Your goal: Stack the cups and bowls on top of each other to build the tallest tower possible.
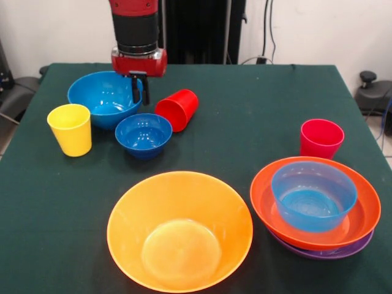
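Note:
My gripper (pixel 140 101) hangs at the right rim of a large blue bowl (pixel 101 92) at the far left. Its jaws are nearly together astride that rim, one inside and one outside. A small dark blue bowl (pixel 144 136) sits just in front. A red cup (pixel 177 109) lies on its side right of the gripper. A yellow cup (pixel 70 128) stands upright at the left. A pinkish-red cup (pixel 321 138) stands at the right. The tower is at the near right: purple bowl (pixel 327 252) lowest, red-orange bowl (pixel 264 199) in it, pale blue bowl (pixel 313 196) on top. A huge orange bowl (pixel 179 229) sits near centre.
The table has a dark green cloth (pixel 245 104). The robot's black pedestal (pixel 196 30) stands behind the table's far edge. Cables hang on the wall behind.

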{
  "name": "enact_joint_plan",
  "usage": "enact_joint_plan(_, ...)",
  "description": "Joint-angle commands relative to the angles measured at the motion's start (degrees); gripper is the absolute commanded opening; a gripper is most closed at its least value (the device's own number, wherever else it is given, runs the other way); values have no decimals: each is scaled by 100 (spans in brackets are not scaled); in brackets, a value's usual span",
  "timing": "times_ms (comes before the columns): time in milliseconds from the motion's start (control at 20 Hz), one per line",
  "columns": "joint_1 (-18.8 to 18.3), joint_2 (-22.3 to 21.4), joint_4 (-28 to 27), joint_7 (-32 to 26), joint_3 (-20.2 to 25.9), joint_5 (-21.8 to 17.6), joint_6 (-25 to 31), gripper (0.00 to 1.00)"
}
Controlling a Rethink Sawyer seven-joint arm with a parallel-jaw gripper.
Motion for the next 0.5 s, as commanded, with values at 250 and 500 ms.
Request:
enact_joint_plan(250,811,257,-752,394,103,194,317,0)
enact_joint_plan(500,1329,-290,-562,694,-9,785,885,0)
